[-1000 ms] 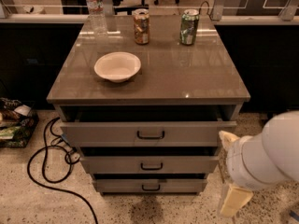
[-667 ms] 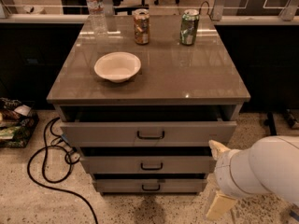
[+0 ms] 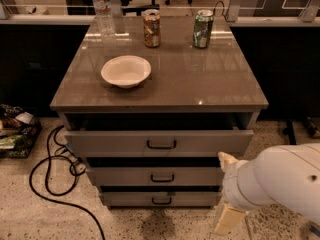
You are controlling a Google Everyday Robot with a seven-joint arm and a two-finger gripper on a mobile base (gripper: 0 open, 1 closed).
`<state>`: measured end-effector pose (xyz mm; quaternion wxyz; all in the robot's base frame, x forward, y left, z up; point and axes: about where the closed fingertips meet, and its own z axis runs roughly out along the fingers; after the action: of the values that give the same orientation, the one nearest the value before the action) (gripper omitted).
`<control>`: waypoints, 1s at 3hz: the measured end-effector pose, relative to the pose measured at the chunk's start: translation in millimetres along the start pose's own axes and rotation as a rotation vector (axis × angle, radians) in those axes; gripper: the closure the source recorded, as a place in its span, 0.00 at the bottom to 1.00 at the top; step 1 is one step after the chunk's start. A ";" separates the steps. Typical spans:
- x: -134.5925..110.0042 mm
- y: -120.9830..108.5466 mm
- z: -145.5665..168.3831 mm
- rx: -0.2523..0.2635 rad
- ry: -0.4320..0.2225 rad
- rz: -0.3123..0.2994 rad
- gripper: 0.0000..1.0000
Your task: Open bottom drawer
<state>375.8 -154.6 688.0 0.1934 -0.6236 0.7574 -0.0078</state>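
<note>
The grey cabinet has three drawers. The bottom drawer (image 3: 160, 198) is the lowest and narrowest front, with a small black bar handle (image 3: 161, 201). A dark gap shows above its front panel, and its inside is hidden. My gripper (image 3: 226, 190) is at the lower right, just right of the middle and bottom drawer fronts and not touching the handle. One beige finger (image 3: 225, 160) points up beside the middle drawer (image 3: 157, 176) and the other (image 3: 228, 218) hangs low near the floor, so the gripper is open and empty.
The top drawer (image 3: 160, 142) sticks out furthest. On the cabinet top (image 3: 200, 84) stand a white bowl (image 3: 126, 71), two cans (image 3: 151, 28) (image 3: 202, 29) and a water bottle (image 3: 102, 8). A black cable (image 3: 47, 184) loops on the floor at left, near a basket (image 3: 12, 134).
My arm has moved left, toward the cabinet's right side, and the gripper now sits closer to the drawer fronts. The drawers have not moved.
</note>
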 end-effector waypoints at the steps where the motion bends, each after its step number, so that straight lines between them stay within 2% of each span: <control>1: -12.0 19.8 45.5 -0.061 0.007 -0.018 0.00; 2: -21.2 45.3 91.5 -0.103 0.014 -0.034 0.00; 3: -28.1 63.2 129.6 -0.104 0.005 -0.048 0.00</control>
<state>359.7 -84.2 560.1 0.1584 -0.6506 0.7423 0.0254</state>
